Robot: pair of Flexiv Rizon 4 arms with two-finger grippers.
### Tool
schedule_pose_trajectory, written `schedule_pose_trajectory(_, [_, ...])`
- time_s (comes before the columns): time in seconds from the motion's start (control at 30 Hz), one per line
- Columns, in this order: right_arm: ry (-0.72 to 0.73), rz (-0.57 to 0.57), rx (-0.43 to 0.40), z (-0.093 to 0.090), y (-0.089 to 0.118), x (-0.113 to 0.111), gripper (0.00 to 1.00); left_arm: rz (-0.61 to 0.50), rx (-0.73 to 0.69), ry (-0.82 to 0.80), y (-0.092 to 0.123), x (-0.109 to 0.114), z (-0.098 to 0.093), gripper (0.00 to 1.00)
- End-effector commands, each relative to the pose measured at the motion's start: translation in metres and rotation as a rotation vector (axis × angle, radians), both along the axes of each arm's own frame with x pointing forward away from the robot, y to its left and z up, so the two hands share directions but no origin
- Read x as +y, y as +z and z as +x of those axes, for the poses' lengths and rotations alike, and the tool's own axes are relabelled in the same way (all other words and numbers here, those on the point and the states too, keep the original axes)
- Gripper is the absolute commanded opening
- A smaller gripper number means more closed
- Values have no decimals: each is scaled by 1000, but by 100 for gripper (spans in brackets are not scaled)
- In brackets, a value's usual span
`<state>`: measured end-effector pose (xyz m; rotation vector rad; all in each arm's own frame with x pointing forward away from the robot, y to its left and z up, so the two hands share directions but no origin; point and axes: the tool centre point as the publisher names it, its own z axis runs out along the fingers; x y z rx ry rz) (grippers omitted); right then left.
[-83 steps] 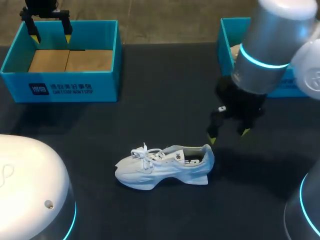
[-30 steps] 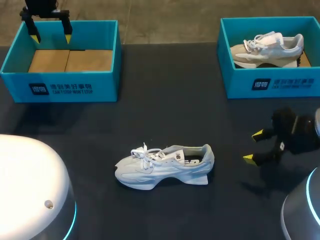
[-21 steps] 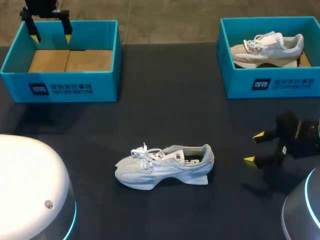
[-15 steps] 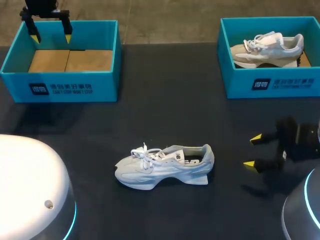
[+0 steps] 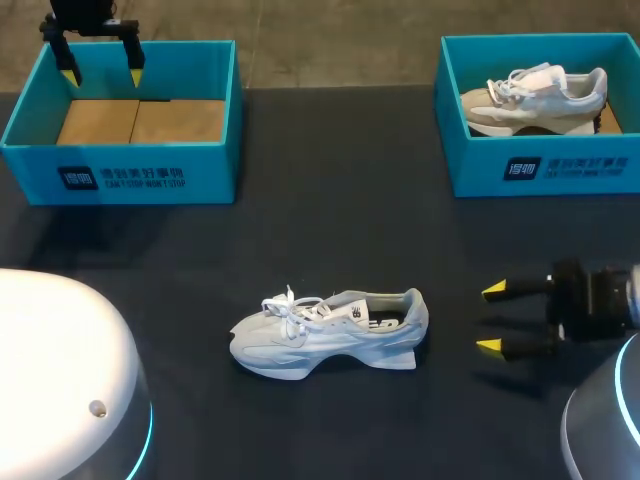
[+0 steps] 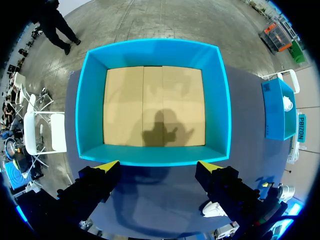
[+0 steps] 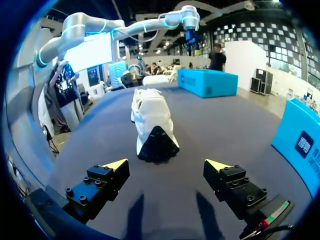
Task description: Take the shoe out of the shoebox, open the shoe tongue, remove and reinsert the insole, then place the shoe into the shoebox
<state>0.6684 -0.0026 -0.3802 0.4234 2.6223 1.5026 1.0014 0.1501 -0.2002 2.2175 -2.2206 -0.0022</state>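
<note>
Our shoe [image 5: 330,335] [image 7: 152,125] sat upright on its sole around the middle of the tabletop [image 5: 330,200], a bit twd the near edge, toe to the left edge, heel to the right. Our right gripper [image 5: 491,318] [image 7: 166,164] was over by the right edge, fingers aimed at the heel but apart from it, jaws spread wide w/ nothing in them. Our left gripper [image 5: 102,77] [image 6: 159,166] hung above the left shoebox [image 5: 120,175] [image 6: 90,100] at the far left corner, by the box's far wall, jaws also wide & holding nothing, cardboard floor [image 6: 155,105] showing below. The right shoebox [image 5: 545,170] at the far right corner had a second shoe [image 5: 530,95] in it.
</note>
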Motion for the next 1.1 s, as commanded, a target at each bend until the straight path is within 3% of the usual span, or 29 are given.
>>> schedule_pose_trajectory(0.03, [15,-33,37,13,-6,14,100,0,-2,0,0,0,-1,100])
schedule_pose_trajectory(0.83, [88,23,17,8,-12,26,100,0,-2,0,0,0,-1,100])
schedule_pose_trajectory(1.1, [119,57,15,9,-19,40,100,0,-2,0,0,0,-1,100])
